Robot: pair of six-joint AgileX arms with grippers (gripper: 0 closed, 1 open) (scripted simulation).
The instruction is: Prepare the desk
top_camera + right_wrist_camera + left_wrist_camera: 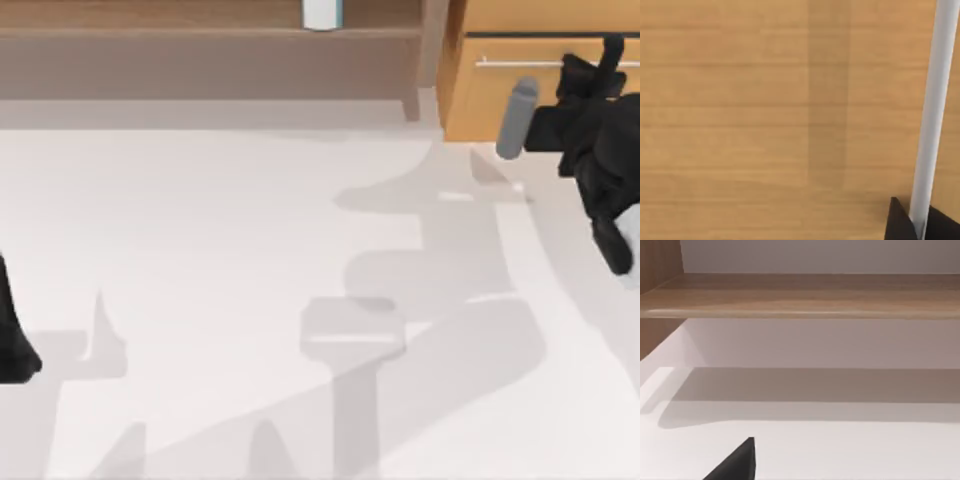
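Right gripper (607,52) at the orange drawer front (540,95), fingers (900,222) closed around the silver handle (935,110), left arm (12,330) parked at the white desk (220,250) left edge, its grip state unclear

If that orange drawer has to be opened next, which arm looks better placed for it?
The right arm, most likely. Its gripper is up at the drawer, with the silver handle running between its jaws in the right wrist view. The left arm sits at the desk's far left edge.
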